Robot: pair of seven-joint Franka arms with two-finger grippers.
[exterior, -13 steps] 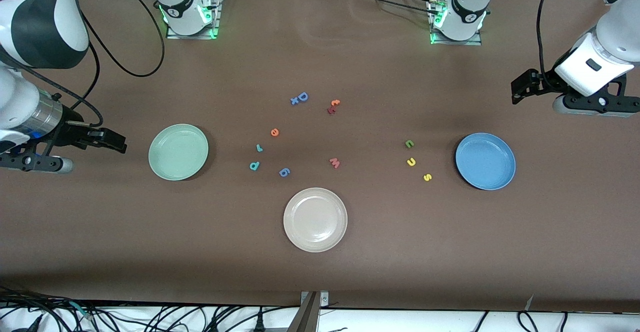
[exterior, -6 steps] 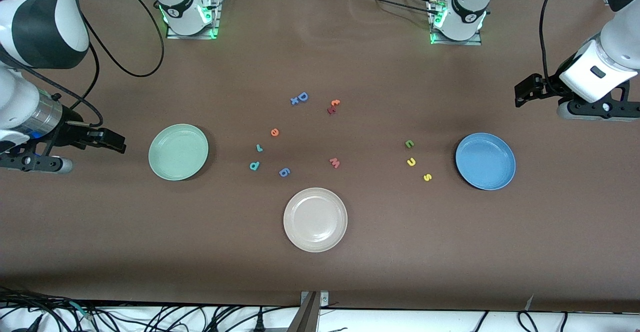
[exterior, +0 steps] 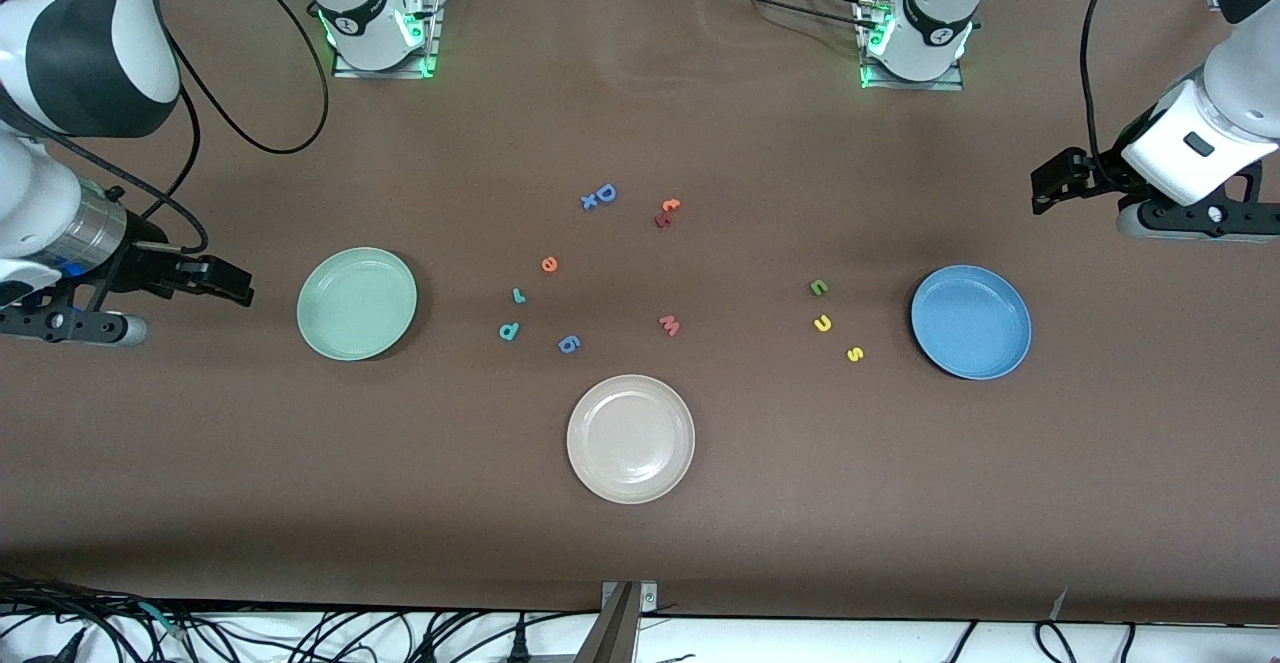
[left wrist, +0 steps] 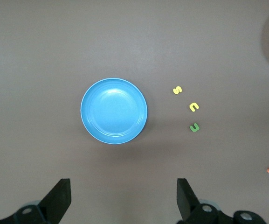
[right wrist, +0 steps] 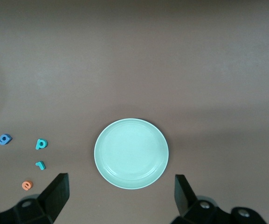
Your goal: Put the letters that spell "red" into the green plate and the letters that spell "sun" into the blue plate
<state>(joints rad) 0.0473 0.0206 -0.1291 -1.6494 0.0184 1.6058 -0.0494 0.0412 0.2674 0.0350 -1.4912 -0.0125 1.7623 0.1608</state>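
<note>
Front view: brown bench (exterior: 640,543) with three round plates and scattered small foam letters. Green plate (exterior: 357,303) lies toward the right arm's end; blue plate (exterior: 970,321) toward the left arm's end; beige plate (exterior: 630,438) between them, nearest the front camera. Teal "r" (exterior: 517,295), orange "e" (exterior: 548,264) and teal "d" (exterior: 509,330) lie on the bench near one another, between the green plate and the bench's middle; none is in a plate. Olive "n" (exterior: 818,287), yellow "u" (exterior: 822,323) and yellow "s" (exterior: 854,354) form a short row beside the blue plate, also on the bench. Blue "g" (exterior: 569,344), red "w" (exterior: 669,325), larger blue "D" (exterior: 603,194) and a small red-and-orange pair (exterior: 665,213) occupy the middle. Right gripper (exterior: 228,283) hovers over the bench just outside the green plate, fingers (right wrist: 55,191) spread wide and empty. Left gripper (exterior: 1048,183) hangs over the bench near the blue plate, fingers (left wrist: 58,196) likewise wide apart, holding nothing.
</note>
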